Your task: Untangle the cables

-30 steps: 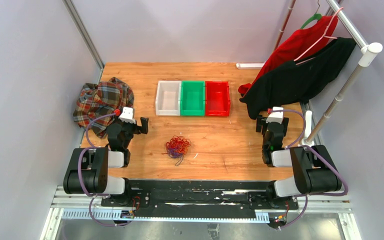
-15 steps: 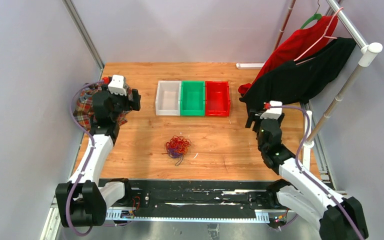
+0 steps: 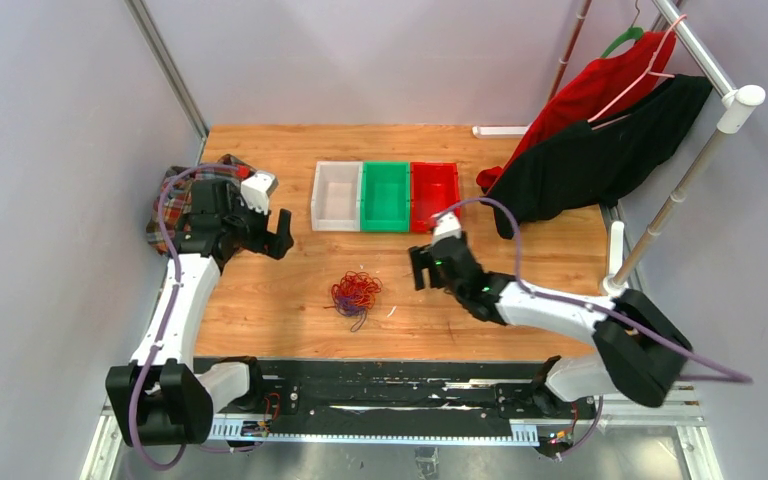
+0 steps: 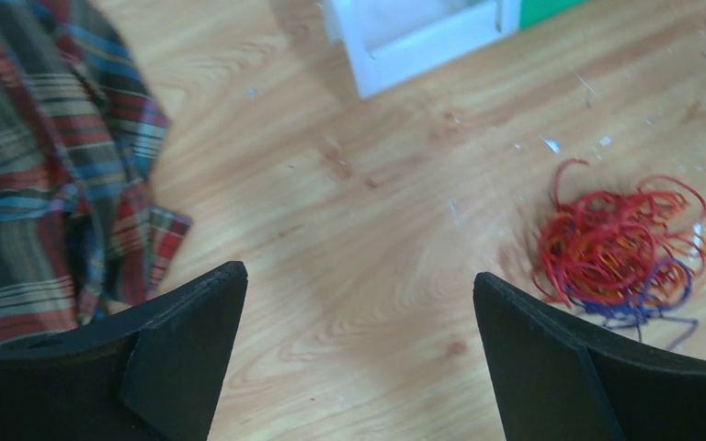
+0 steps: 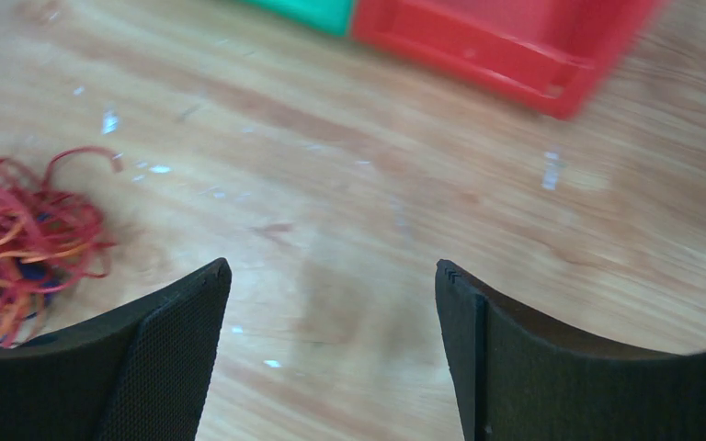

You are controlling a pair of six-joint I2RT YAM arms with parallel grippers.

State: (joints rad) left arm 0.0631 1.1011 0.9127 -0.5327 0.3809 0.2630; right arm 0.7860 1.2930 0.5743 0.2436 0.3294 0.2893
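Overhead view of a wooden tabletop [image 3: 270, 150]. The cables [image 3: 356, 293], a small knot of red, orange and dark purple strands, lie loose on the wood in the lower middle of the frame, and neither arm touches them. Above them, at upper centre, three bins stand side by side: white [image 3: 337, 195], green [image 3: 385, 195] and red [image 3: 434, 195].

The left end effector [image 3: 282, 232] hangs left of centre, well apart from the cables, with its fingers spread and holding nothing. A plaid cloth [image 3: 160, 215] lies heaped at the left edge. The right end effector [image 3: 418, 270] sits near the cables on their right, just below the red bin, with its fingers also spread and empty.

In the left wrist view the knot lies at the right, above one dark finger. In the right wrist view it lies at the left edge. A red garment [image 3: 600, 85] and a black garment [image 3: 600, 150] hang at upper right.
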